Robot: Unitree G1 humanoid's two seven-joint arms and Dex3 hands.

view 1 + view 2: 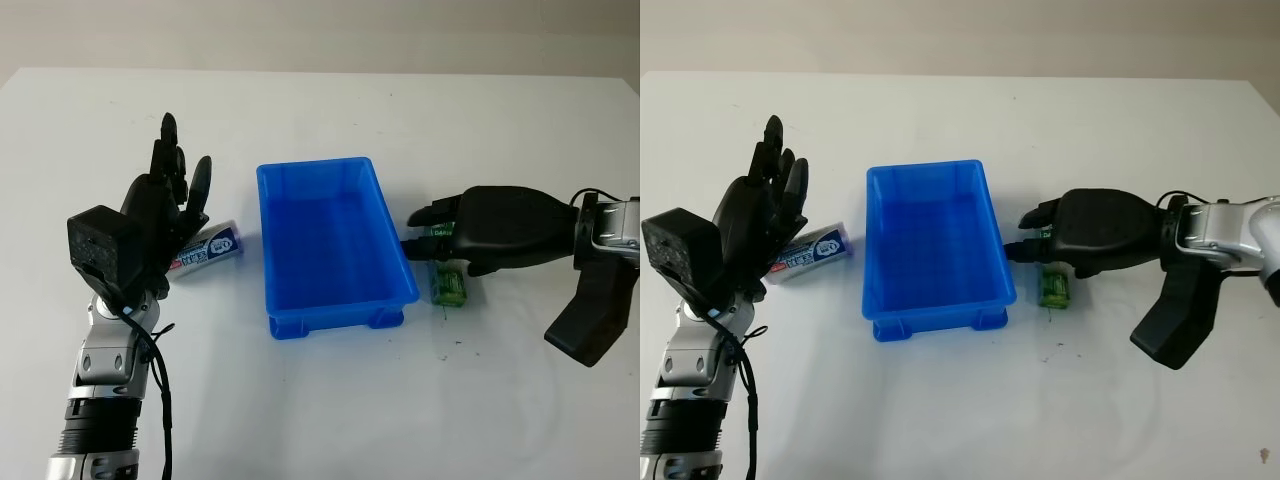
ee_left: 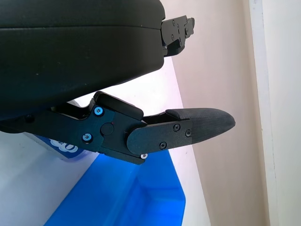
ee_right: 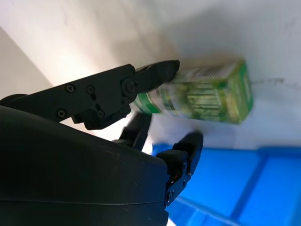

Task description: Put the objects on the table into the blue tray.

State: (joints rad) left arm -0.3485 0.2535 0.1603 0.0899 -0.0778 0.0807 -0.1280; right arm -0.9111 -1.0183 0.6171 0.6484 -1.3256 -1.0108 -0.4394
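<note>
Centrally, the blue tray (image 1: 330,245) is seen w/ a green pack (image 1: 449,287) at its right, touched by the right hand (image 1: 470,235), fingers not closed on it. At frame left, the left hand (image 1: 160,215) is held open above a tube (image 1: 208,249).

We see the left hand (image 1: 165,215) covering one end of the toothpaste tube (image 1: 212,249), and the right hand (image 1: 470,232) hiding the far end of the green box (image 1: 448,287); their print is too small to read.

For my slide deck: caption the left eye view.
Right hand reaching over green box beside blue tray; left hand open above toothpaste tube.
</note>
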